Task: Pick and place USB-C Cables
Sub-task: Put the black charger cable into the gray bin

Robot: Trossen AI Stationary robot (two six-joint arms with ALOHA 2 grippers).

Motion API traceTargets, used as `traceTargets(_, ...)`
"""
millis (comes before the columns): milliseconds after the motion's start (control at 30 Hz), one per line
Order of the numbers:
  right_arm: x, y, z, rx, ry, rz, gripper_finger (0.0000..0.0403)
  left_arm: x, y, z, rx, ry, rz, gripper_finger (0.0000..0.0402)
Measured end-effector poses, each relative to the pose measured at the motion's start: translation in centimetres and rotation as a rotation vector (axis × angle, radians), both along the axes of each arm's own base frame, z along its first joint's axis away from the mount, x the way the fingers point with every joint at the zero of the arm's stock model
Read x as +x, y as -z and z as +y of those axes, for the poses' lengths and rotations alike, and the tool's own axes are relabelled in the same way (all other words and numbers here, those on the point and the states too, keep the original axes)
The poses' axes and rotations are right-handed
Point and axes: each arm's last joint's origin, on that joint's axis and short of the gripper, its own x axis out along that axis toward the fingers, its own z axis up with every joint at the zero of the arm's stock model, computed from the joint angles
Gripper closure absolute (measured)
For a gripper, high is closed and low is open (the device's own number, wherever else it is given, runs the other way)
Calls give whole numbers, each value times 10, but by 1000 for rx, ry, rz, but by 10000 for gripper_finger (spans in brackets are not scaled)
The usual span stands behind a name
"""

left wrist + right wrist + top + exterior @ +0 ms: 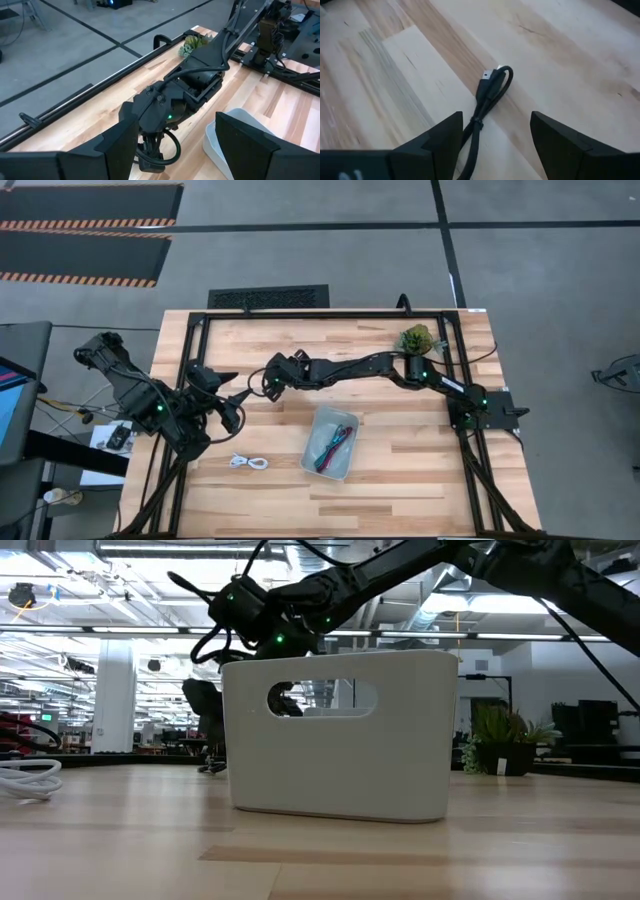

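Observation:
The black cable [487, 97] lies bundled on the bare wood, left of the white tray [312, 430]. My right gripper [496, 119] hovers over it, open, one finger on either side, not touching; the left wrist view shows that gripper [152, 145] with the arm's own wire looping by it. My left gripper [230, 396] waits open just to its left, facing it. The magenta-red cable [341, 440] and the teal-blue cable [325, 456] lie inside the tray. The white cable [248, 463] rests coiled on the table near the front edge, also seen in the low view [25, 778].
A green leafy clump [415, 338] sits at the table's far right corner. A black frame rail [330, 311] runs round the table. In the low view the tray's wall [340, 740] hides much of the table behind it. Bare wood lies in front of and right of the tray.

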Motion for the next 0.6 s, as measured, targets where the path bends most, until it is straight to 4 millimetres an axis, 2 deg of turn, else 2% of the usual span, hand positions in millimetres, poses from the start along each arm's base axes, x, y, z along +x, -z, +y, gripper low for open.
traceTargets(300, 3, -3, 0, -6, -4, -42, 148, 0, 0, 0, 5, -2, -4, 155)
traceTargets(500, 10, 34, 3, 6, -14, -28, 148, 0, 0, 0, 3, -2, -5, 155)
traceTargets(600, 8, 38, 5, 9, -17, -1, 148, 0, 0, 0, 3, -2, -4, 155)
